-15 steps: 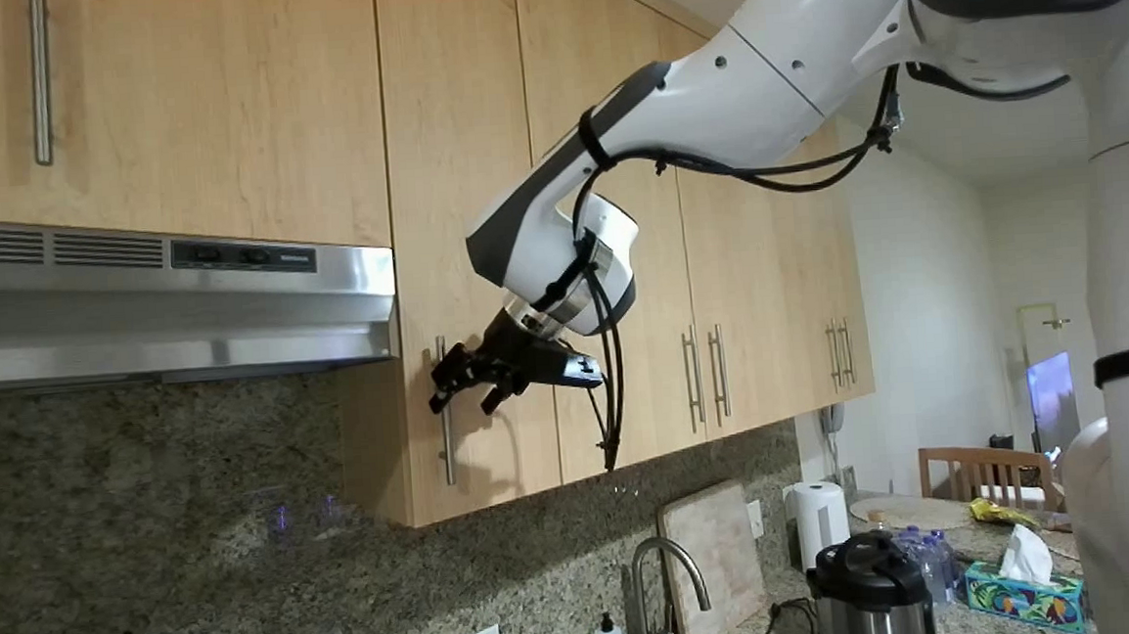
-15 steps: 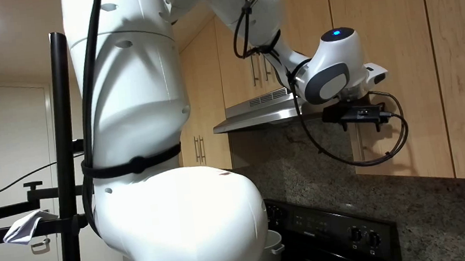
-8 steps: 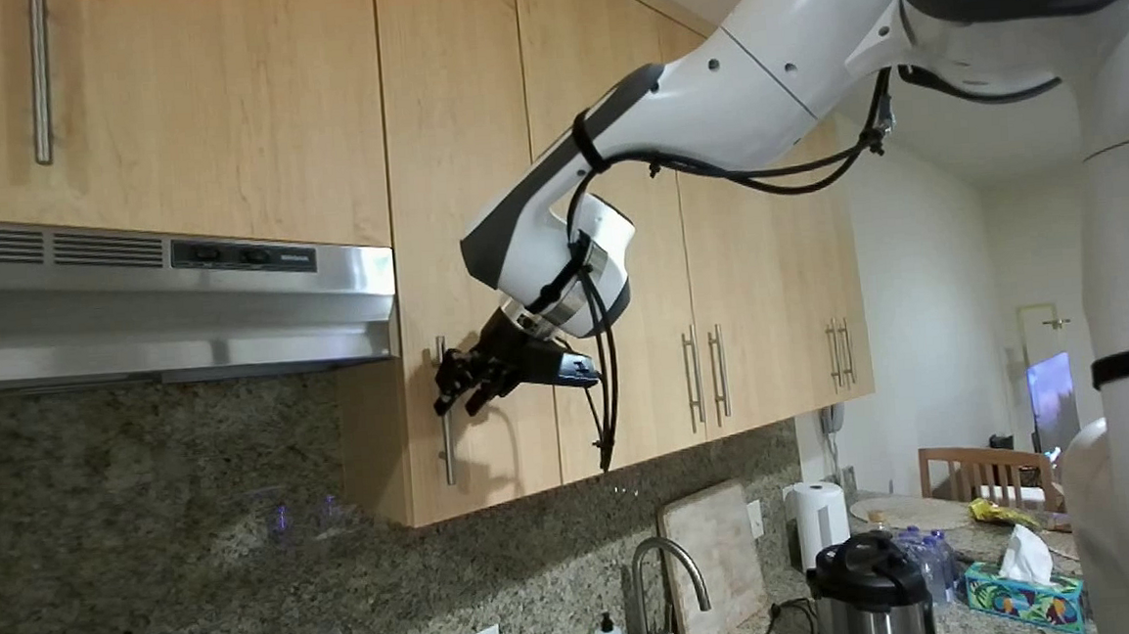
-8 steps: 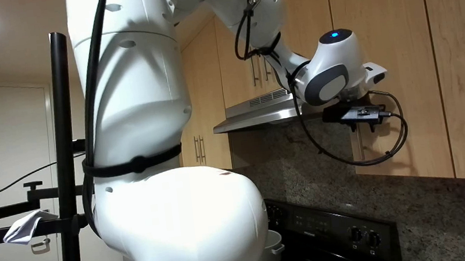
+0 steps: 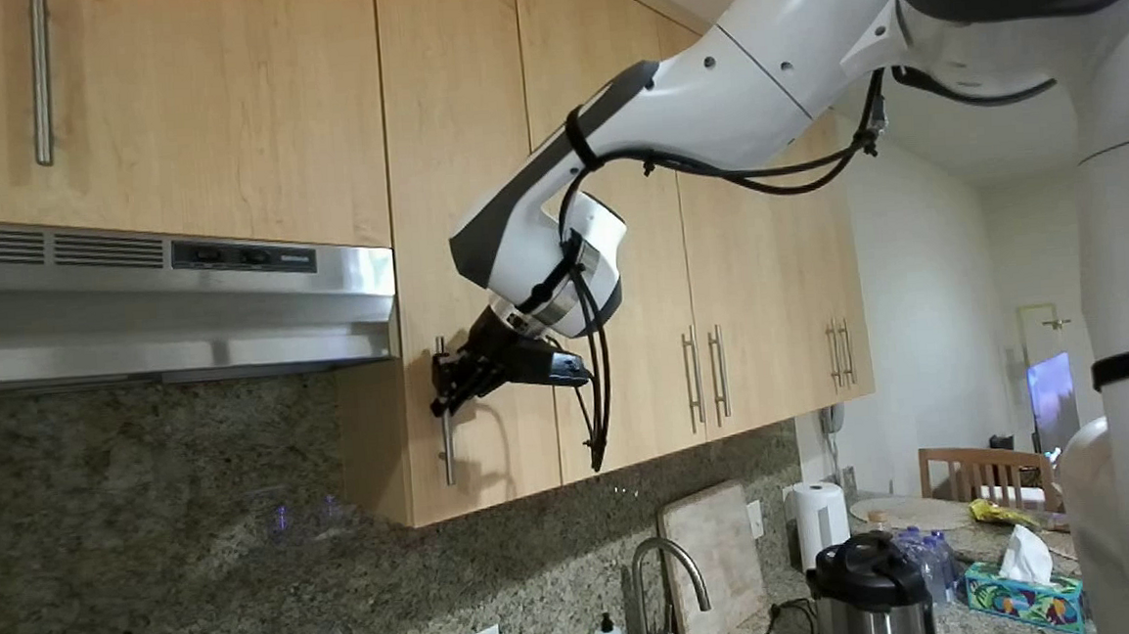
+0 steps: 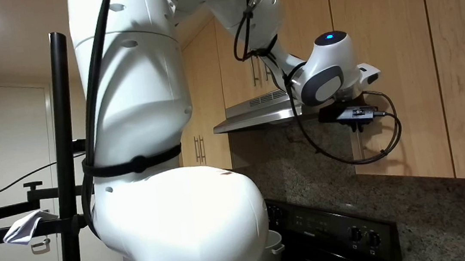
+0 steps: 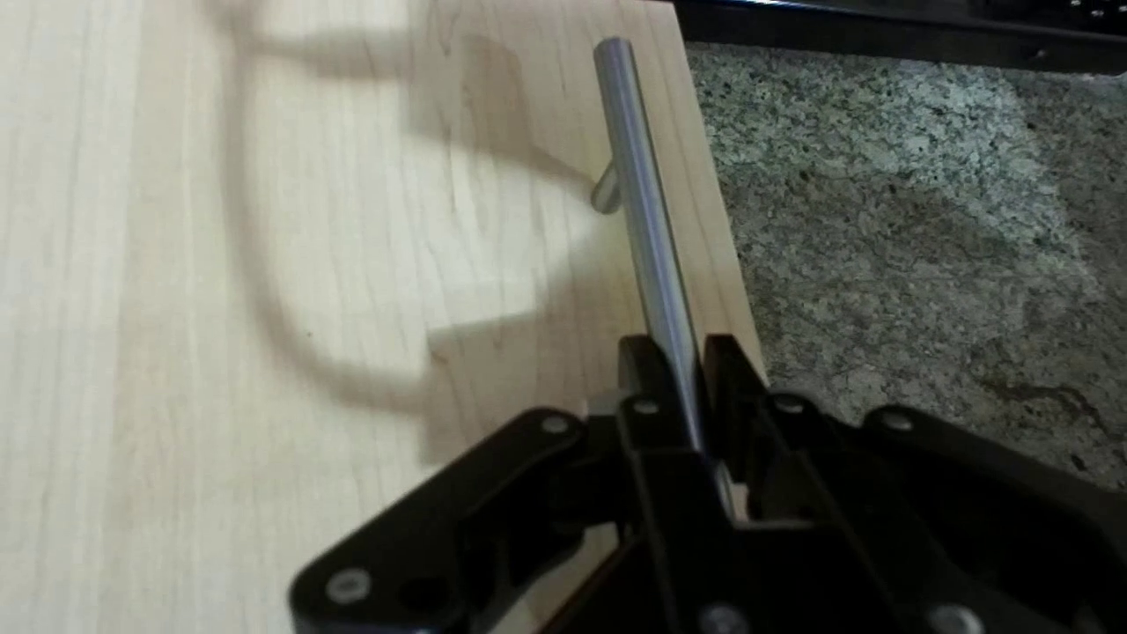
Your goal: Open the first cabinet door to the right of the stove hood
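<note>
The first cabinet door [image 5: 457, 167], tall and of light wood, sits flush with the cabinet front beside the silver stove hood [image 5: 134, 329]. Its slim vertical bar handle [image 5: 448, 453] is near the lower left edge. In the wrist view the handle [image 7: 647, 211] runs down between my black fingers, one on each side, and the gripper [image 7: 682, 361] is shut on it. The grip is around the handle's middle to upper part, partly hidden by the fingers. Both exterior views show the gripper [image 5: 443, 385] at the handle, the arm reaching in from the right in this one.
Neighbouring cabinet doors [image 5: 618, 392] with paired handles continue to the right. Below are a granite backsplash [image 5: 196, 536], a faucet [image 5: 672, 555], a cutting board [image 5: 727, 562] and a pressure cooker [image 5: 870, 583]. A black stove [image 6: 334, 232] stands under the hood. Cables [image 6: 374, 159] loop from the wrist.
The fingers have come together from wide apart onto the handle. The arm has shifted slightly left in an exterior view, toward the handle. The door has not moved.
</note>
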You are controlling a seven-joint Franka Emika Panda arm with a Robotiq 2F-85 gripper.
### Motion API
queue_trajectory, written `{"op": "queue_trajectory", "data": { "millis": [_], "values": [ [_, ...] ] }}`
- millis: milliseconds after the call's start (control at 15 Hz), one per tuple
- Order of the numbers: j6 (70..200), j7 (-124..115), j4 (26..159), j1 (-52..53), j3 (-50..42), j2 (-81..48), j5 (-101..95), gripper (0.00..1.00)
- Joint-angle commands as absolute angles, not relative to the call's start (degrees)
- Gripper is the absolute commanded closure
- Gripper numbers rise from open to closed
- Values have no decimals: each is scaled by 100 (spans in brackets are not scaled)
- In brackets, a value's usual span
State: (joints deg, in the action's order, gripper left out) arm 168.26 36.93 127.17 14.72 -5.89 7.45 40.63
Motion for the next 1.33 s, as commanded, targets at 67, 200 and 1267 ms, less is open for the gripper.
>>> {"op": "queue_trajectory", "data": {
  "millis": [67, 200, 1267],
  "values": [
    [17062, 3470, 12651, 1452, -508, 644, 3931, 92],
    [17030, 3471, 12705, 1460, -507, 705, 3940, 92],
    [16905, 3790, 13577, 1579, -442, 1644, 4171, 92]
  ]
}}
